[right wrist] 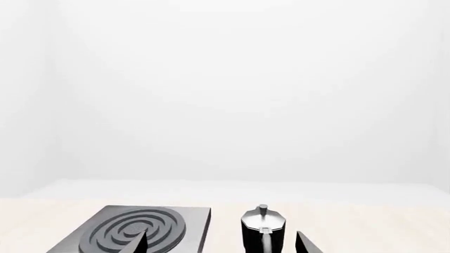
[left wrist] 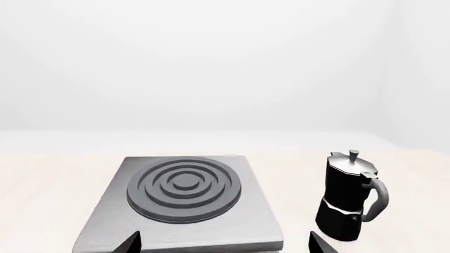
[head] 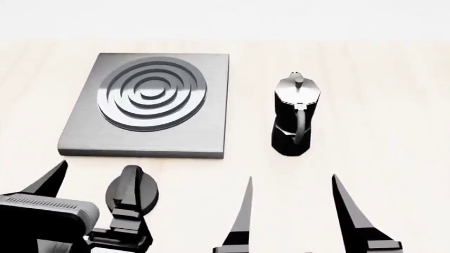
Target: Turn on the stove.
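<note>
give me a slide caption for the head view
Both open grippers, left and right, hover before stove, knob and moka pot.

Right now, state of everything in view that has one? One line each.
stove: flat on the table, burner bare, nothing on it.
knob: in front of the stove, just ahead of the left gripper's fingers, not visibly clamped.
moka pot: upright, lid shut, beside the stove.
left gripper: open.
right gripper: open, empty.

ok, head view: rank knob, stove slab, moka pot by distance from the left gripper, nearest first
1. knob: just ahead of the open fingers of the left gripper, at the table's near edge, apparently not yet clamped.
2. stove slab: just beyond the knob, ahead of the gripper.
3. moka pot: farthest, off to the right past the slab's right edge.
</note>
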Robot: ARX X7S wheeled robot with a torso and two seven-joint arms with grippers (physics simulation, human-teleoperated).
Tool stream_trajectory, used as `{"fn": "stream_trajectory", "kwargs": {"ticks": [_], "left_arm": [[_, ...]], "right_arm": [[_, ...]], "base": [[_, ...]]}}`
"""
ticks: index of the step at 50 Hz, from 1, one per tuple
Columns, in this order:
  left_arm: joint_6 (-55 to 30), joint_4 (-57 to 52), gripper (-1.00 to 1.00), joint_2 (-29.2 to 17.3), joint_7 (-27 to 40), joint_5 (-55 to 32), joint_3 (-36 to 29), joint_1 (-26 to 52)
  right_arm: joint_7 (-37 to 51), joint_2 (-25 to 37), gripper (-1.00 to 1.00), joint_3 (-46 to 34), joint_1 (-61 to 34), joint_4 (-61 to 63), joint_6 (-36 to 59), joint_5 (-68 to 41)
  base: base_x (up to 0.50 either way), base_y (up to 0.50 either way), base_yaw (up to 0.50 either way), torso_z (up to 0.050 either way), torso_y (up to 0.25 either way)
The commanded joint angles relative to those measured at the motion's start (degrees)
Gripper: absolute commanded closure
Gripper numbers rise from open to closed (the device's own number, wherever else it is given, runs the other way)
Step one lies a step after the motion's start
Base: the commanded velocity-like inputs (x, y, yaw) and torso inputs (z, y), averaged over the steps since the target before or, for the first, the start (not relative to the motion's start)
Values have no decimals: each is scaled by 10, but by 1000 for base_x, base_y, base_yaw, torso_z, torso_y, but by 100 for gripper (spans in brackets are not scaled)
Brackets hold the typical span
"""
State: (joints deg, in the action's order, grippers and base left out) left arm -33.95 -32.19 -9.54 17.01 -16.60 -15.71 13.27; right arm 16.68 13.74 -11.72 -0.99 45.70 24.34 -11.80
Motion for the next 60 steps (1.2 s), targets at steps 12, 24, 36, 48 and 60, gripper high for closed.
{"fn": "stream_trajectory", "kwargs": {"ticks": [12, 24, 36, 48, 60], "left_arm": [[53, 116, -100, 7, -2, 24, -34, 21], [69, 163, -100, 10, -2, 34, -52, 33], [84, 201, -100, 11, 0, 42, -66, 41], [104, 253, -100, 14, 2, 47, -72, 50], [117, 298, -100, 18, 2, 46, -78, 58]], "right_arm": [[5, 5, -100, -9, -2, -4, -2, -4], [6, 8, -100, -16, -4, -10, -5, -5], [9, 12, -100, -20, -4, -15, -10, -10], [13, 16, -100, -24, -6, -15, -11, -14], [17, 20, -100, -27, -6, -18, -15, -17]], "base": [[0, 0, 0, 0, 0], [0, 0, 0, 0, 0], [0, 0, 0, 0, 0], [0, 0, 0, 0, 0], [0, 0, 0, 0, 0]]}}
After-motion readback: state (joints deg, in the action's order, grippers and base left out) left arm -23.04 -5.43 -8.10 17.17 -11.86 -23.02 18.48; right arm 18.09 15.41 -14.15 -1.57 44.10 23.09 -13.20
